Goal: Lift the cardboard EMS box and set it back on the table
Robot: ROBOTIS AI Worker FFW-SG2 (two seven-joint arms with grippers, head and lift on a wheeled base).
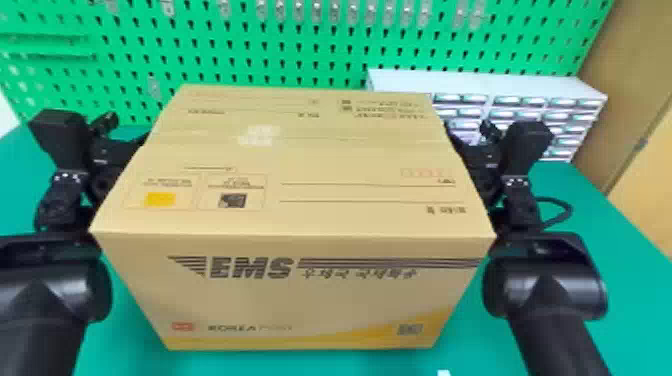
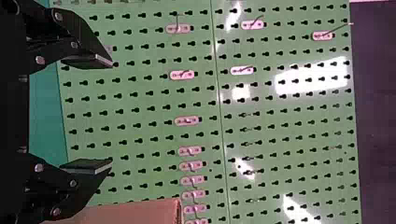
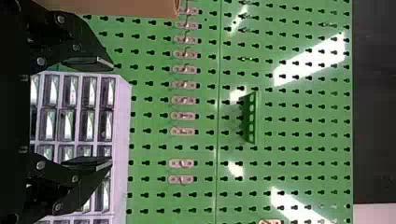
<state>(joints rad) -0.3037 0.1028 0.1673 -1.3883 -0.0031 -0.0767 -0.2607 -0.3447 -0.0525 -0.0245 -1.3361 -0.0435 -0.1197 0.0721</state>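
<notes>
The cardboard EMS box (image 1: 295, 200) is upright between the two arms, its lettered side facing me; I cannot tell whether its bottom touches the table. My left gripper (image 1: 107, 127) is at the box's left side and my right gripper (image 1: 482, 135) at its right side, each partly hidden by it. In the left wrist view the left gripper (image 2: 112, 114) stands open with nothing between its fingers, the box's edge (image 2: 135, 212) beside it. The right wrist view has the right gripper (image 3: 113, 114) open and holding nothing, beside the box (image 3: 116, 6).
A green table (image 1: 575, 210) lies beneath. Behind rises a green pegboard (image 1: 320, 55) with hooks. A white cabinet of small drawers (image 1: 480, 82) stands behind the box at the right, and a black cable loops beside the right arm.
</notes>
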